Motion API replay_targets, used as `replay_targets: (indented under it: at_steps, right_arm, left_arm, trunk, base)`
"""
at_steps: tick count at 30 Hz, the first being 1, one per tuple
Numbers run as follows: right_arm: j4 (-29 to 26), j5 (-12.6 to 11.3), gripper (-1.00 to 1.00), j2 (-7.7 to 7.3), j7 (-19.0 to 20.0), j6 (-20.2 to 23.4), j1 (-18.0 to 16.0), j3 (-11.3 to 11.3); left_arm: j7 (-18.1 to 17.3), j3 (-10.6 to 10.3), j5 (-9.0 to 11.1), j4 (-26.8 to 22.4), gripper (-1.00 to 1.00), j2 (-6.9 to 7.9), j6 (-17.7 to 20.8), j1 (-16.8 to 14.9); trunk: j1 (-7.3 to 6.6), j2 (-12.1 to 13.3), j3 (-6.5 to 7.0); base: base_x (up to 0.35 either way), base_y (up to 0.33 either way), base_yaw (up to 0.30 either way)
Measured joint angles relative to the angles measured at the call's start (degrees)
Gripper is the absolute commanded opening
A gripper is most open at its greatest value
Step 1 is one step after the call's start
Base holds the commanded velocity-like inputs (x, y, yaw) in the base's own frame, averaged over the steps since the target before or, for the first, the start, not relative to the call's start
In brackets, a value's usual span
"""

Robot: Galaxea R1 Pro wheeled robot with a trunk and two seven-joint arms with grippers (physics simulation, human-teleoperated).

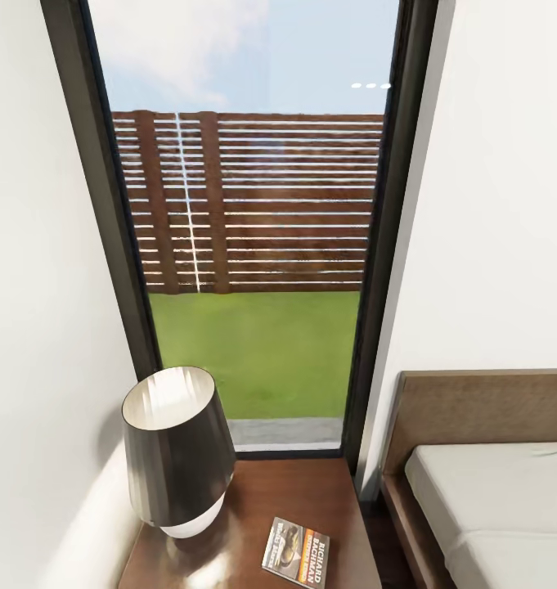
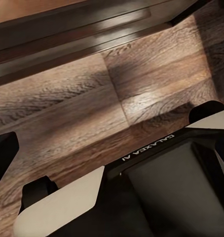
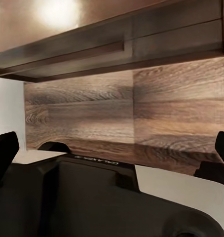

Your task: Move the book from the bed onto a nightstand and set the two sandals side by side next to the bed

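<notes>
- White walls and a tall dark-framed window face you; grass and a slatted fence lie outside.
- Your book, thin and flat, lies on the glossy brown nightstand, long axis angled toward the bed, beside a dark tapered lamp.
- Left gripper and right gripper: black fingertips spread wide over wood-grain floor, grasping nothing.

Robot base: black centre w/ white side panels, white "GALAXEA AI" lettering; black fingertips at 9 & 3 o'clock
</notes>
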Motion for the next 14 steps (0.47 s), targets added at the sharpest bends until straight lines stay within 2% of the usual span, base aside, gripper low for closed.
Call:
replay_targets:
  at_steps: [5, 14]
  right_arm:
    - [0.0, 0.0, 1.00, 1.15, 0.0, 0.0, 0.0, 0.0]
    - [0.0, 0.0, 1.00, 1.39, 0.0, 0.0, 0.0, 0.0]
  left_arm:
    - [0.0, -0.1, 0.0, 0.0, 1.00, -0.04, 0.0, 0.0]
    - [0.0, -0.1, 0.0, 0.0, 1.00, 0.00, 0.0, 0.0]
  trunk:
    - [0.00, 0.0, 0.00]
    - [0.00, 0.0, 0.00]
  base:
    - [0.000, 0.000, 0.000]
    - [0.000, 0.000, 0.000]
